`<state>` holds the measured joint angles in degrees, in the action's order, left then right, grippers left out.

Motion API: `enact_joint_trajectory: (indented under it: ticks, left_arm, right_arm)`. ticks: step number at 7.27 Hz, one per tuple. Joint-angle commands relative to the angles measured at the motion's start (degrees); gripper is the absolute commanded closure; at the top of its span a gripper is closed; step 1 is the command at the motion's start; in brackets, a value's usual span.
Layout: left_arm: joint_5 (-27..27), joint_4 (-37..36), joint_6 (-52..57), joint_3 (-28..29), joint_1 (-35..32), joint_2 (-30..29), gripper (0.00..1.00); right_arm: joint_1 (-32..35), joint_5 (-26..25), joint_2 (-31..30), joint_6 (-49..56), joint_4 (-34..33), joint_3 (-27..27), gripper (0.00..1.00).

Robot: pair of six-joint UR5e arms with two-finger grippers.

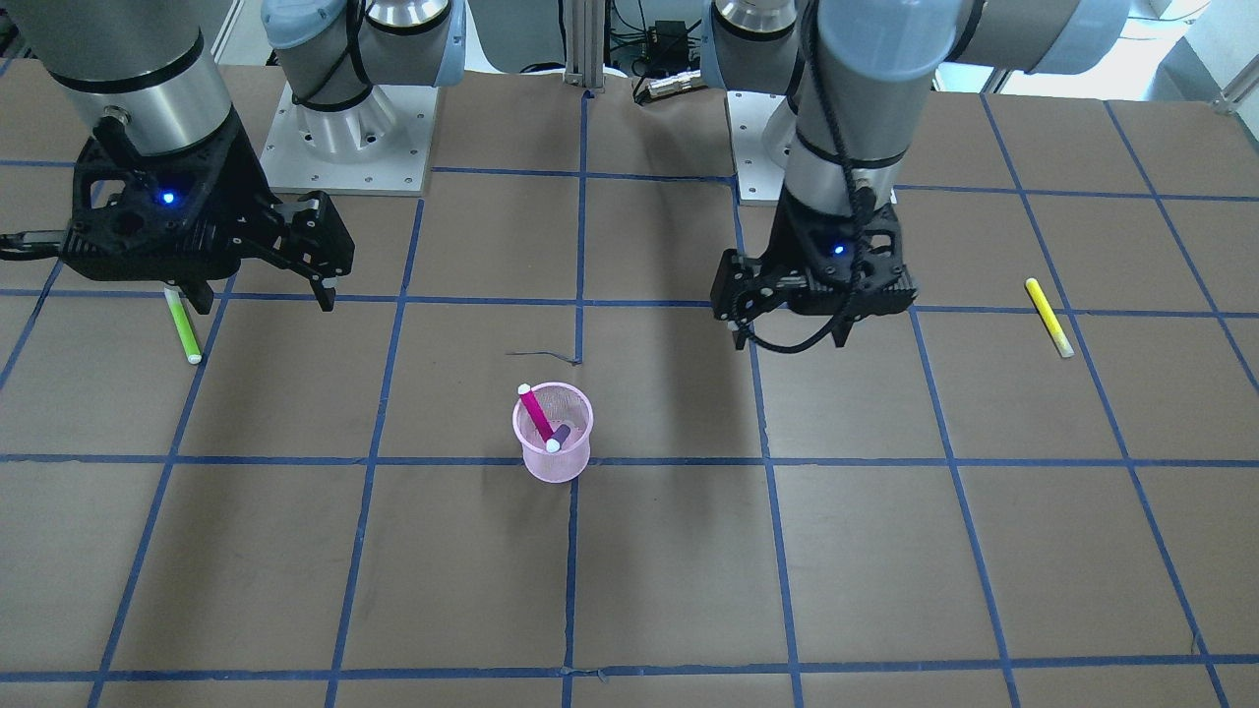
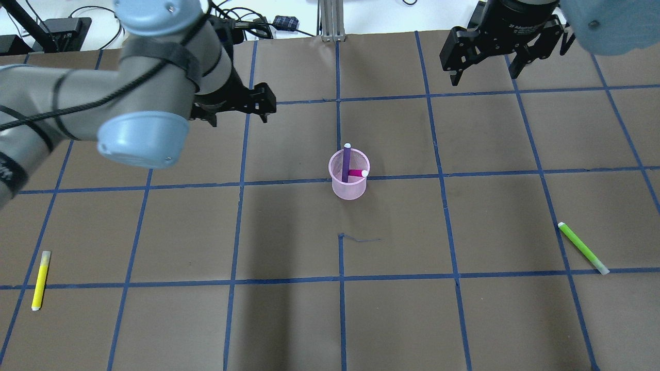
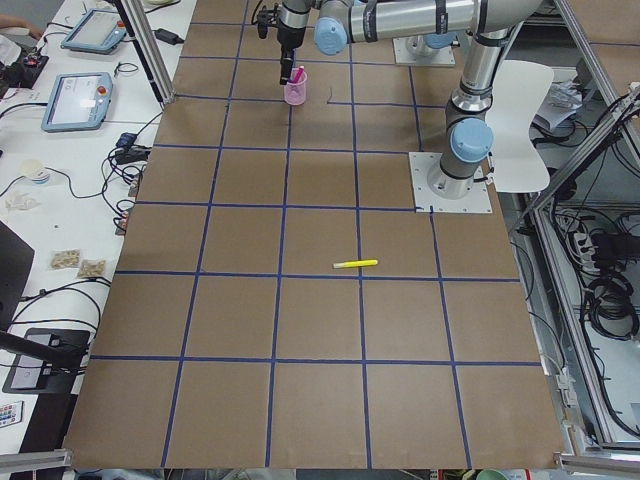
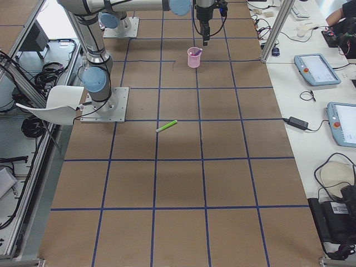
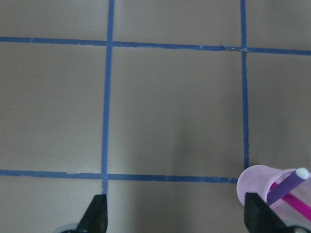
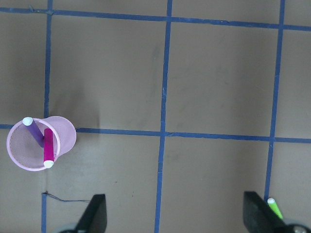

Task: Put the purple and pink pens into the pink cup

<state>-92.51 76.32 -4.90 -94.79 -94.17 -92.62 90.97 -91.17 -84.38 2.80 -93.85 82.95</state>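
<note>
Front view: pink mesh cup (image 1: 563, 466), upright near the centre of the brown gridded table (image 1: 689, 570); magenta-pink pen (image 1: 536, 415) and purple pen (image 1: 561, 433) lean inside, the purple mostly hidden. Left gripper (image 1: 790, 339) and right gripper (image 1: 264, 297): fingers spread wide, empty, well apart from the cup. Overhead view: left gripper partly hidden by its arm. Side views: cup contents too small to make out. Left wrist view: cup cut off at the lower right. Right wrist view: only the tip of a green pen (image 6: 274, 208) shows.

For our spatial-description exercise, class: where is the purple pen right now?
In the overhead view, the purple pen leans inside the pink cup near the middle of the table, beside the pink pen, its white tip above the rim.
</note>
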Motion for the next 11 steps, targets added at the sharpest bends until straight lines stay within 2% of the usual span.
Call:
enact_joint_trajectory:
  ticks: [1, 3, 7, 8, 9, 11]
  left_arm:
    - [0.48, 16.02, 6.3, 5.82, 3.81, 5.76, 0.0]
    - [0.66, 15.45, 5.7, 5.84, 4.51, 5.7, 0.0]
    - [1.97, 15.0, 7.09, 7.95, 5.04, 4.81, 0.0]
    - [5.28, 13.09, 7.19, 7.87, 5.31, 4.55, 0.0]
    - [5.84, 9.5, 7.19, 7.87, 6.27, 4.2, 0.0]
    - [3.58, 11.55, 7.19, 6.91, 6.54, 4.28, 0.0]
  right_arm:
    - [-0.09, 0.64, 0.0, -1.04, 0.16, -0.33, 0.0]
    - [-0.44, 1.69, -0.34, -5.93, 0.6, -0.42, 0.0]
    - [-0.35, 1.79, -0.61, -6.41, 0.51, 0.19, 0.0]
    - [-0.35, 1.7, -0.61, -6.41, 0.51, 0.19, 0.0]
    - [-0.35, 1.44, -0.52, -6.49, 0.51, -0.24, 0.0]
    - [-0.35, 1.52, -0.61, -6.41, 0.51, -0.07, 0.0]
